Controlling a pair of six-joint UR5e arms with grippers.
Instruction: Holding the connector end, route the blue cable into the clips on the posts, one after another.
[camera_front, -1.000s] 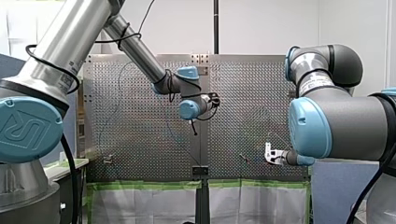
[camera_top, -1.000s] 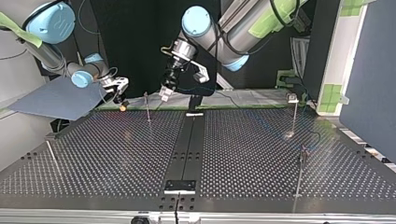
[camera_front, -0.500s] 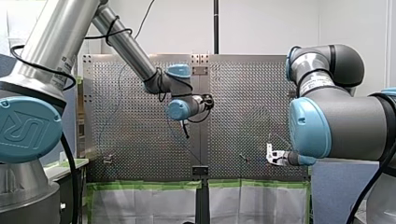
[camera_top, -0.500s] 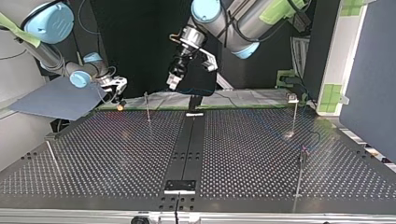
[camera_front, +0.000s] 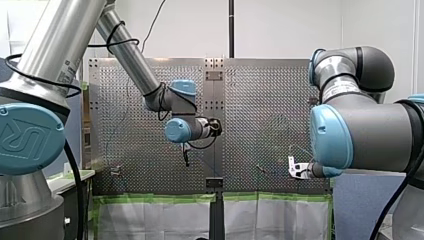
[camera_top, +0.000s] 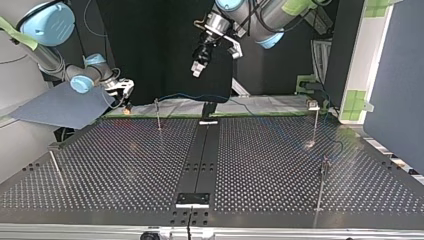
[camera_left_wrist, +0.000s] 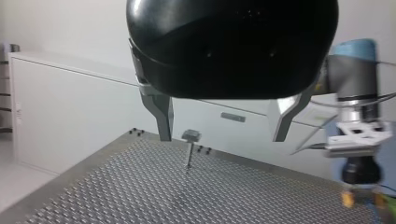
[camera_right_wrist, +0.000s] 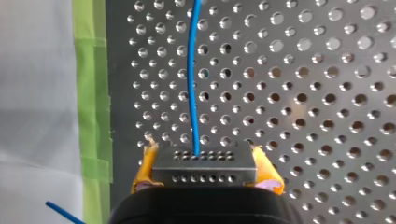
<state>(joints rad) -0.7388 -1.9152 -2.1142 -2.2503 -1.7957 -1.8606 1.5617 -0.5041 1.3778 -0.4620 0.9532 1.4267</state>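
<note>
My right gripper (camera_right_wrist: 205, 161) has its yellow pads shut on a grey connector block (camera_right_wrist: 205, 169). The blue cable (camera_right_wrist: 191, 84) runs straight ahead from the block over the perforated table. In the top view my right gripper (camera_top: 125, 99) sits low at the table's far left edge, and the cable (camera_top: 185, 95) passes a thin post (camera_top: 158, 114) beside it. My left gripper (camera_top: 198, 67) hangs high above the far edge, open and empty. Its metal fingers (camera_left_wrist: 163, 116) frame a distant clip post (camera_left_wrist: 190, 137) in the left wrist view.
More thin posts stand at the top view's far right (camera_top: 315, 122), near right (camera_top: 322, 182) and near left (camera_top: 55, 167). A black rail (camera_top: 200, 160) runs down the table's middle. A grey-blue sheet (camera_top: 60, 107) lies beyond the left edge, with green tape (camera_right_wrist: 91, 70) along the border.
My left gripper has come down and moved toward the top view's right, away from the post by the cable. My right gripper has shifted only slightly, still gripping the connector.
</note>
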